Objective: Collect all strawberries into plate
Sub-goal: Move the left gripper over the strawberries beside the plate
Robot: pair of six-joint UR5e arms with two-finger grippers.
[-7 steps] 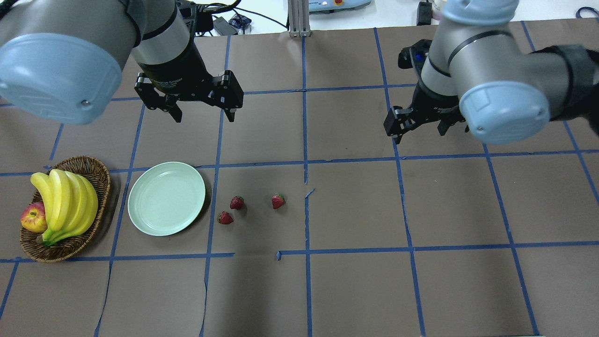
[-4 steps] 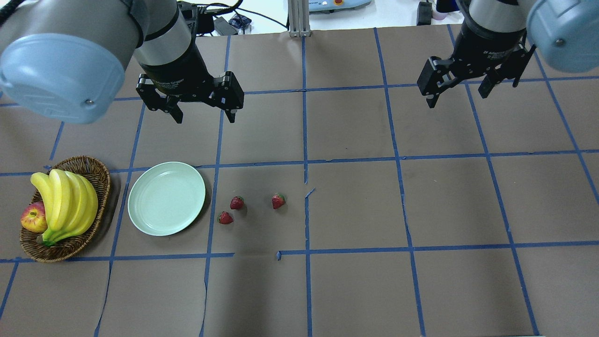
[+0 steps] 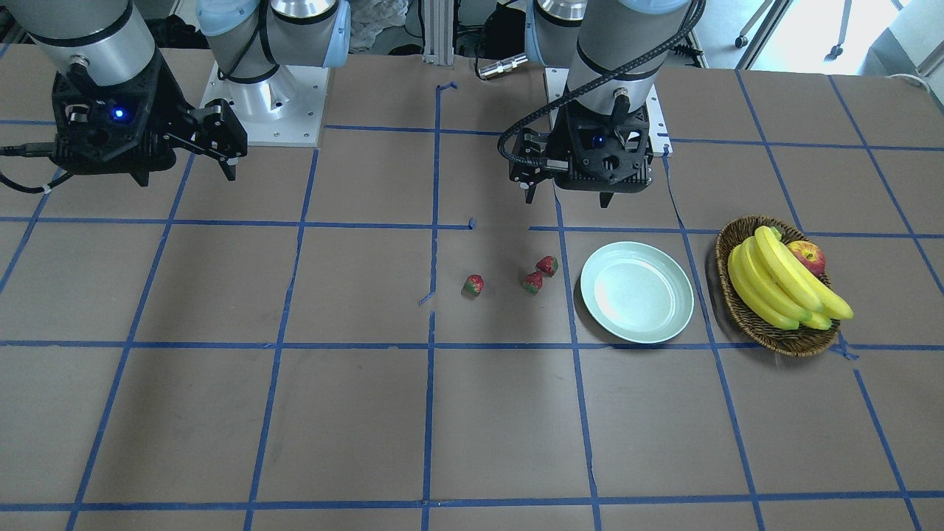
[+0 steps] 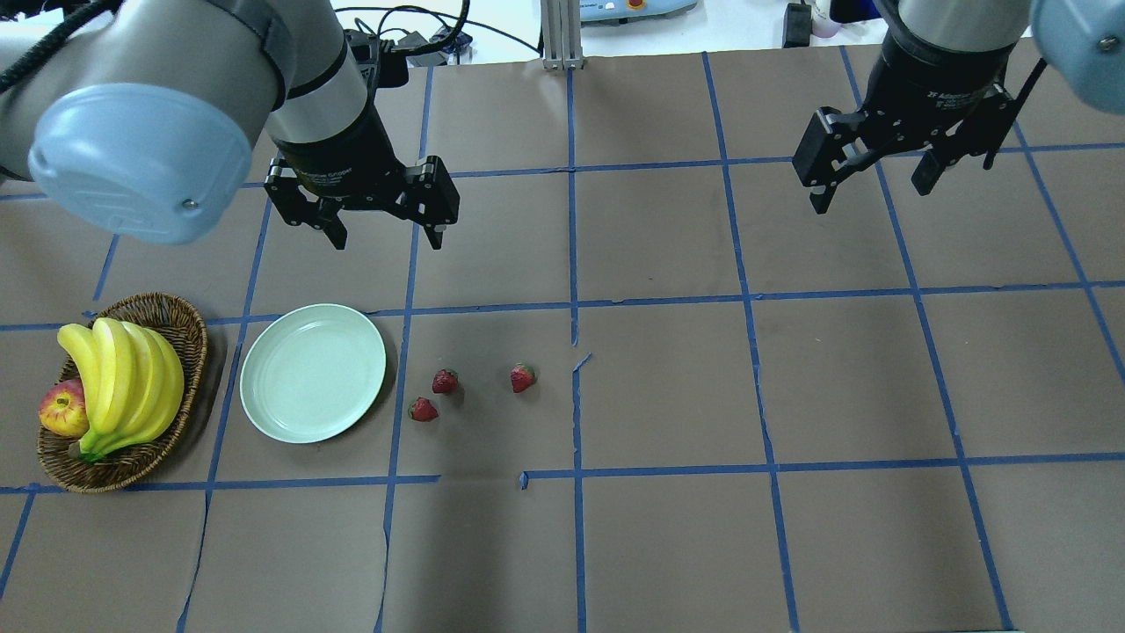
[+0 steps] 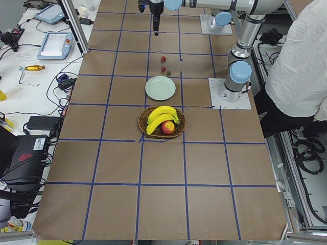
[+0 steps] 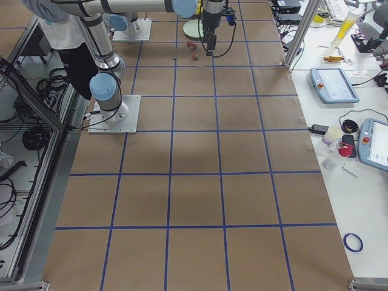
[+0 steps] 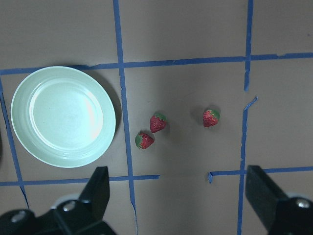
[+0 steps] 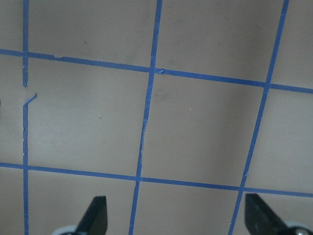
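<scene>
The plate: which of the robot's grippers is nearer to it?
Left. The left gripper hangs close to the plate, on its strawberry side; the right gripper is far off to the same side, well beyond the strawberries.

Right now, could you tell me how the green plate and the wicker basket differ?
The plate is smooth, pale mint and shallow; the basket is brown, woven and deeper. The plate is empty; the basket holds bananas and an apple. The plate lies beside the strawberries; the basket sits on the plate's other side. Both rest on the table.
</scene>
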